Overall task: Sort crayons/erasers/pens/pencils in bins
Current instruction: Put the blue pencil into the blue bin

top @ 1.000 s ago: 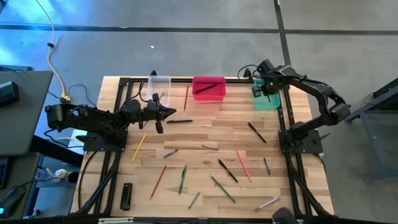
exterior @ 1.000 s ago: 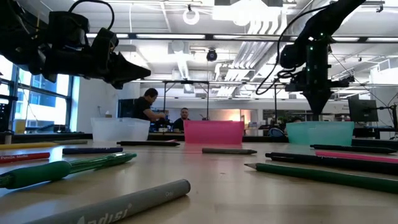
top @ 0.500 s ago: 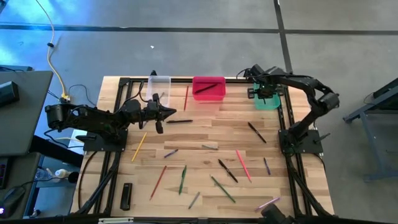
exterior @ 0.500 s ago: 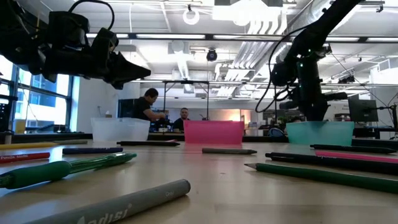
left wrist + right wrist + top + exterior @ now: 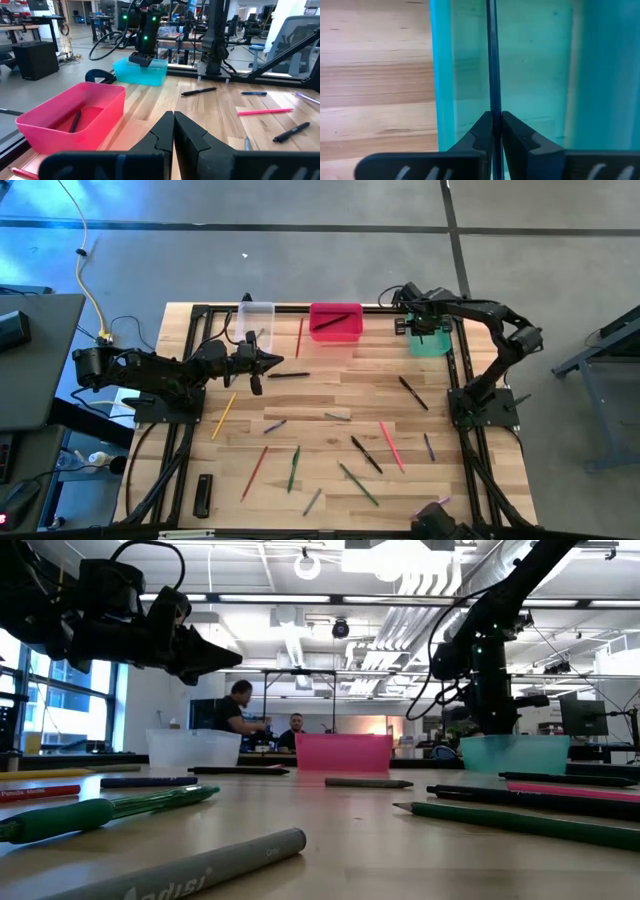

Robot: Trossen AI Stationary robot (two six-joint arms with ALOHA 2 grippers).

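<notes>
— Left claw [image 5: 272,361]?
— Pressed together, empty, hovering over the table [image 5: 330,385] just short of the clear bin [image 5: 256,316]; black pen [image 5: 288,375] close by, lying crosswise.
— Right claw [image 5: 428,331]?
— Pinching a thin dark pencil [image 5: 492,60], long axis straight ahead, directly above the green bin [image 5: 430,343]. Nearest arm for that drop.

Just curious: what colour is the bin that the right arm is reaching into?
Translucent green-teal bin; the right wrist view shows it best.
</notes>
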